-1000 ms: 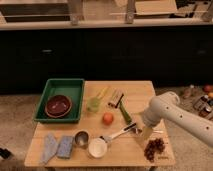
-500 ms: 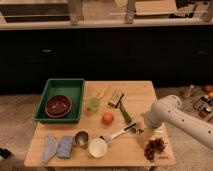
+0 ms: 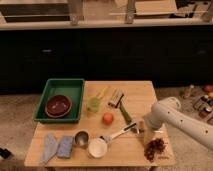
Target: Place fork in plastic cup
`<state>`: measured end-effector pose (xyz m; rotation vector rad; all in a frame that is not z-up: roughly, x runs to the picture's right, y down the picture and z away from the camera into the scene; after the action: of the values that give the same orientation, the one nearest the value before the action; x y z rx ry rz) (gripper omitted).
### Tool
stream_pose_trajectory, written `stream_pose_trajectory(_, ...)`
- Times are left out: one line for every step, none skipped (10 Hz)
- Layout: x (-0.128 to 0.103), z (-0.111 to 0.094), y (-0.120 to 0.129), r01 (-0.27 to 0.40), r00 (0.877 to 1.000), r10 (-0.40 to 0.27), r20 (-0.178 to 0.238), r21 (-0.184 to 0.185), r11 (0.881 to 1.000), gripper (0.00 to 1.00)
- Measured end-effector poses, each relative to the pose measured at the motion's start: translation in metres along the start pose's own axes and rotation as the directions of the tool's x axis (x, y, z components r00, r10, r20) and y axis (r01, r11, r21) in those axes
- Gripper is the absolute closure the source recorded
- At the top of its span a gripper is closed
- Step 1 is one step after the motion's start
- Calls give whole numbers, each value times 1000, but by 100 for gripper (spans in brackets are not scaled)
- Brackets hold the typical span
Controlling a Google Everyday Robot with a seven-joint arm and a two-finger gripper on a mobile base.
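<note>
The light-green plastic cup [image 3: 93,104] stands upright on the wooden table [image 3: 145,92], just right of the green tray. My gripper [image 3: 142,128] hangs low over the table's right middle, at the end of the white arm [image 3: 172,115] that comes in from the right. It is well right of the cup. A thin silvery piece [image 3: 133,128], which looks like the fork, lies just left of the gripper, by the right end of the white-handled utensil [image 3: 119,134]. I cannot tell whether the gripper touches it.
The green tray [image 3: 50,95] holds a dark red bowl [image 3: 58,105]. An orange [image 3: 108,118], a green stalk [image 3: 125,114], a packet [image 3: 116,97] and a yellow item [image 3: 102,92] lie mid-table. In front are a metal cup [image 3: 81,137], a white round cup [image 3: 97,147], a blue sponge [image 3: 65,146], a grey cloth [image 3: 49,147] and dark grapes [image 3: 156,148].
The arm has swung slightly and the gripper has come down closer to the table by the utensils. The objects on the table have not moved.
</note>
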<state>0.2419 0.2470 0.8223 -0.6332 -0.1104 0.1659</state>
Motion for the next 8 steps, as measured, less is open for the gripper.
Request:
stream_pose_trajectory(3, 1, 0, -10, 1000, 10, 8, 8, 1000, 20)
stream_pose_trajectory(5, 2, 0, -20, 1000, 19, 16, 16, 1000, 20)
stream_pose_trajectory(7, 2, 0, -27, 999, 26, 23, 22, 999, 20)
stream_pose_trajectory(8, 3, 0, -31, 999, 30, 26, 24, 999, 20)
stream_pose_trajectory(9, 4, 0, -33, 999, 32, 27, 25, 999, 20)
stream_pose_trajectory(10, 5, 0, -35, 999, 35, 27, 26, 999, 20)
stream_pose_trajectory(11, 7, 0, -39, 999, 38, 23, 24, 999, 20)
stream_pose_trajectory(12, 8, 0, -42, 999, 41, 19, 24, 999, 20)
